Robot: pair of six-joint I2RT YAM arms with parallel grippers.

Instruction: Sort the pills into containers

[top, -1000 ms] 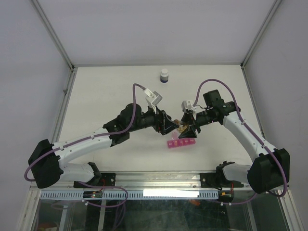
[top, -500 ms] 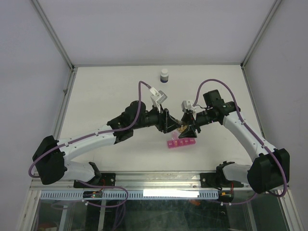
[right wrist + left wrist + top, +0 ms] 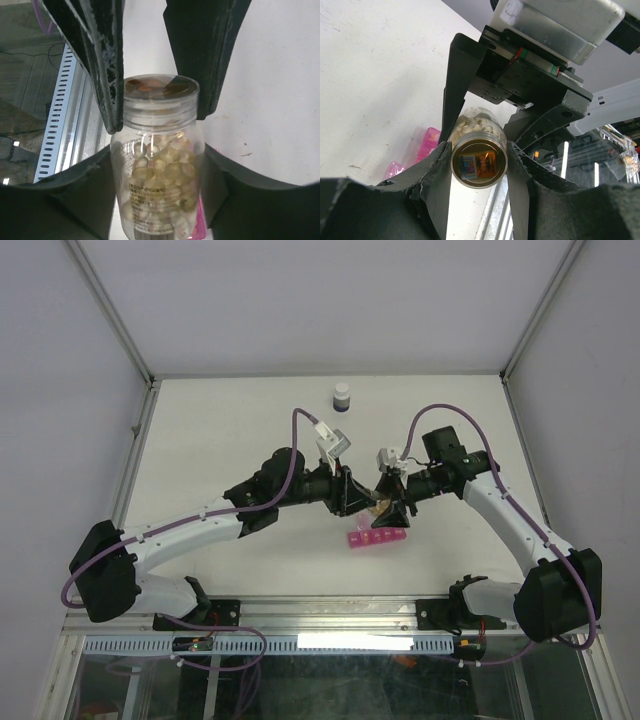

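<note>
A small clear bottle [image 3: 150,210] full of yellowish pills [image 3: 167,167] is held in the air, with my right gripper [image 3: 157,195] opening around its body. My left gripper [image 3: 479,170] comes from the opposite side, and its fingers [image 3: 102,55] press both sides of the bottle's cap [image 3: 479,161]. In the top view the two grippers meet at the bottle [image 3: 376,506], just above the pink containers [image 3: 377,538], a strip of compartments lying on the table. A pink edge of the containers [image 3: 427,142] shows below the bottle.
A dark bottle with a white cap [image 3: 342,397] stands near the far edge of the white table [image 3: 220,430]. The metal rail [image 3: 330,612] runs along the near edge by the arm bases.
My left arm has moved right toward the bottle, and its jaws have closed onto the cap. The right arm and the bottle have stayed in place.
</note>
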